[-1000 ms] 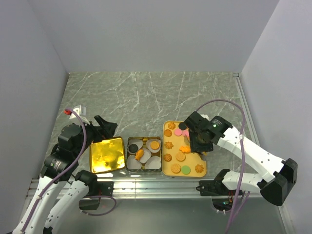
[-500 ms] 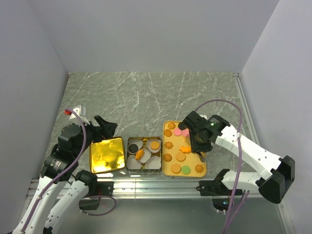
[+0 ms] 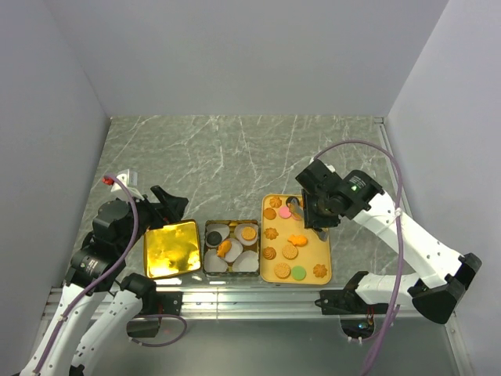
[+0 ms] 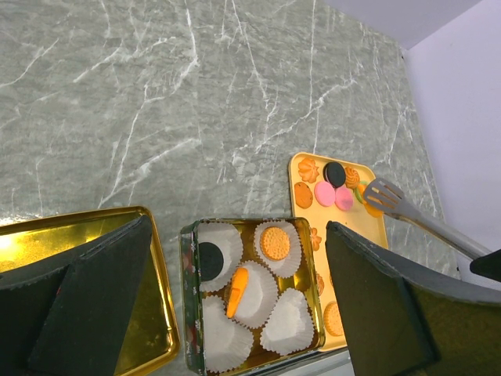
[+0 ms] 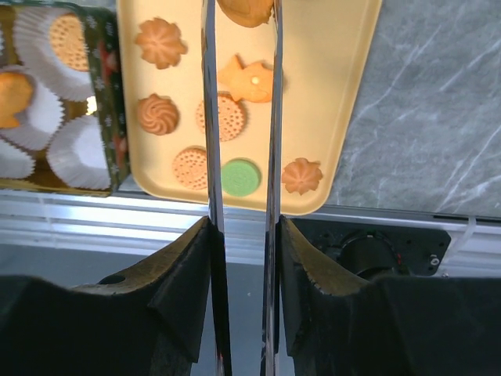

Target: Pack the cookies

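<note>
The cookies lie loose on a yellow tray (image 3: 313, 251), seen too in the right wrist view (image 5: 329, 78): golden-brown rounds and rosettes, a green one (image 5: 240, 177), an orange one (image 5: 250, 78), pink ones (image 4: 334, 194). My right gripper (image 3: 317, 207) (image 5: 241, 227) is shut on metal tongs (image 5: 208, 117). Their tips (image 4: 381, 194) sit at the tray's far end around a golden-brown cookie (image 5: 244, 8). An open tin (image 3: 209, 258) of white paper cups holds a black cookie (image 4: 210, 257), a round golden one (image 4: 275, 243) and an orange one (image 4: 237, 280). My left gripper (image 3: 168, 205) (image 4: 235, 258) is open high above the gold lid's far edge.
The tin's gold lid (image 3: 171, 249) lies upside down left of the tin. A metal rail (image 3: 250, 298) runs along the table's near edge, just below the tin and the tray. Grey marble tabletop stretches behind them to the walls.
My right arm has drawn back and swung the tongs from the tray's middle to its far end. The left arm has not moved.
</note>
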`<state>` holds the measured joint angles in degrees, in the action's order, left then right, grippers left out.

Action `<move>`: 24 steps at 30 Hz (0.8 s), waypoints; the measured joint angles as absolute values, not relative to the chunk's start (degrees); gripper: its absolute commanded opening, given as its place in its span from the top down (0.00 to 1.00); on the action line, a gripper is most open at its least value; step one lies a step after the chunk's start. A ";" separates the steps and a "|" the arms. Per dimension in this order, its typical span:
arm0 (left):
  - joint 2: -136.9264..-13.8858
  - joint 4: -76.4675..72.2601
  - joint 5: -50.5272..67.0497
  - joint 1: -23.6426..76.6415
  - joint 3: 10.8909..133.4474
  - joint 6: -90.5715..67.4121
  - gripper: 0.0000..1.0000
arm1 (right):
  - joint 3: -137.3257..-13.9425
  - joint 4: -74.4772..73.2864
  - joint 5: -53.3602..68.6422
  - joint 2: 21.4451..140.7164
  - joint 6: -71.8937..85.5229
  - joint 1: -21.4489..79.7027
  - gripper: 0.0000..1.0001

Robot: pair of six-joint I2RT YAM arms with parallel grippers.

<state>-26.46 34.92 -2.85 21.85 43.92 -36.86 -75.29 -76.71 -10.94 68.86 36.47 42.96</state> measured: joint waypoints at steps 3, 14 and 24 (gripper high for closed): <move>-26.46 34.94 -2.85 21.85 43.92 -36.86 0.01 | -76.55 -76.62 -9.72 68.86 36.14 42.98 0.62; -26.46 34.92 -2.85 21.85 43.92 -36.86 0.00 | -80.77 -75.68 -6.02 70.15 36.84 49.12 0.63; -26.46 34.92 -2.87 21.85 43.92 -36.86 0.01 | -85.34 -71.20 -3.57 79.42 40.05 64.03 0.64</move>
